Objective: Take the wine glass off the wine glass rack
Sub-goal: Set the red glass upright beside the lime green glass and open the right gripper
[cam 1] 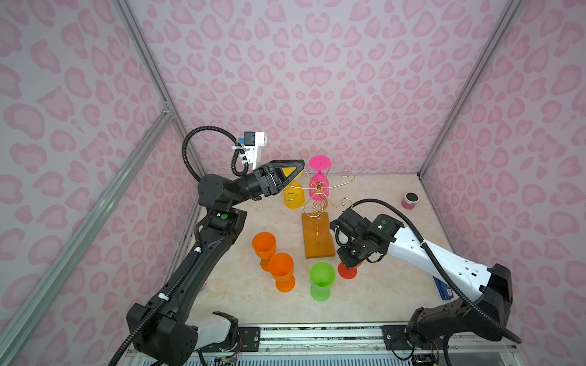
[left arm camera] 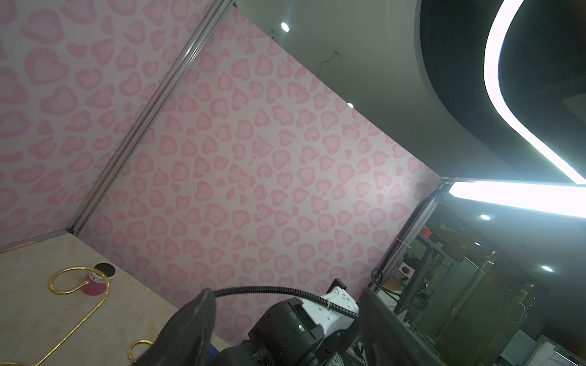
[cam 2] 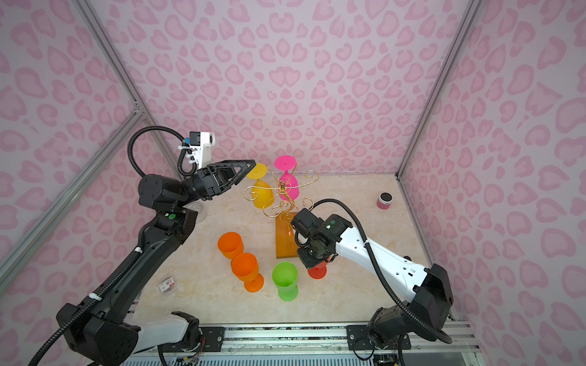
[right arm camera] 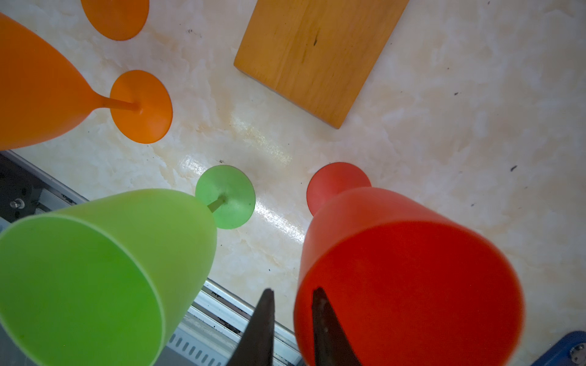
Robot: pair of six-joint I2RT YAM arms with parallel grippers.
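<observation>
Two on the wine glass rack (cam 1: 318,237): yellow glass (cam 1: 294,200), pink glass (cam 1: 319,163)

Soft, even light from overhead; ceiling strip (left arm camera: 491,63) blown out. Glare streak on tabletop (right arm camera: 266,149). Top views bow at edges.

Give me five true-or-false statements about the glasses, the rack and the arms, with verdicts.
1. The yellow glass and the pink glass hang on the wine glass rack. True.
2. The green glass lies on its side. False: it stands upright on the table.
3. The right gripper's jaws straddle the rim of the red glass. True.
4. The left gripper holds an orange glass. False: its jaws are open and empty, near the yellow glass.
5. Three orange glasses stand on the table. False: two orange glasses do.
</observation>
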